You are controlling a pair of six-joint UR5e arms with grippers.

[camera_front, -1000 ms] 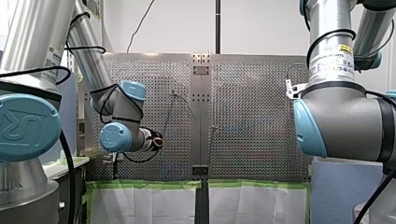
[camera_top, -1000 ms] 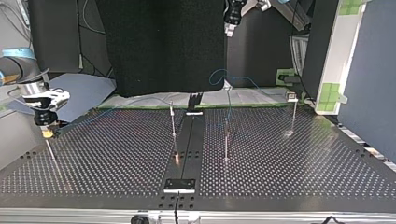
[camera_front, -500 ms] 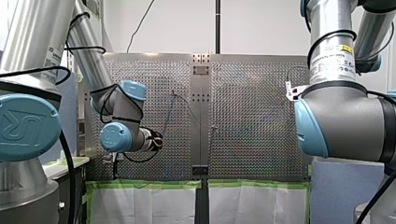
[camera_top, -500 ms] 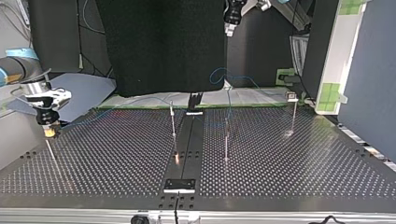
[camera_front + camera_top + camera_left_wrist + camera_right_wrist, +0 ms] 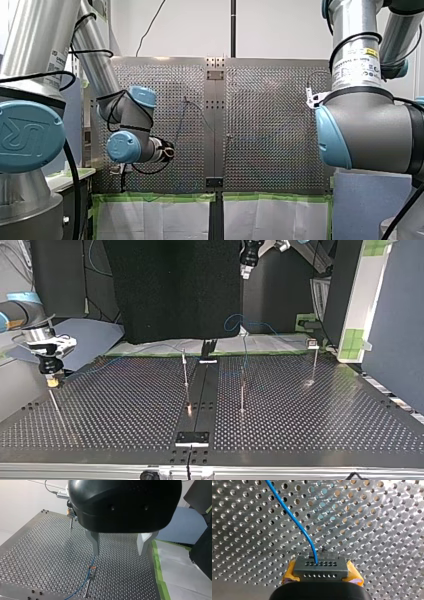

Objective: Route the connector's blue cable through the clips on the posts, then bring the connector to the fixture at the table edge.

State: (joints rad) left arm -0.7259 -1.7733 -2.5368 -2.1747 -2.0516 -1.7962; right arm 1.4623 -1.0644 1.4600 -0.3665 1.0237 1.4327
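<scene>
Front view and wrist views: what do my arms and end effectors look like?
Both my left arm and my right arm are silver tubes with light-blue joint caps, black cables and white labels. My left end effector has a rounded black housing and two pale grey fingers. My right end effector has a black body and yellow pads.

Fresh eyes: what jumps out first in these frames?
The dark connector clamped between my right gripper's yellow pads, its blue cable arcing away over the perforated table. Next, my left gripper, open, hangs above a clip post that the cable runs past.
</scene>
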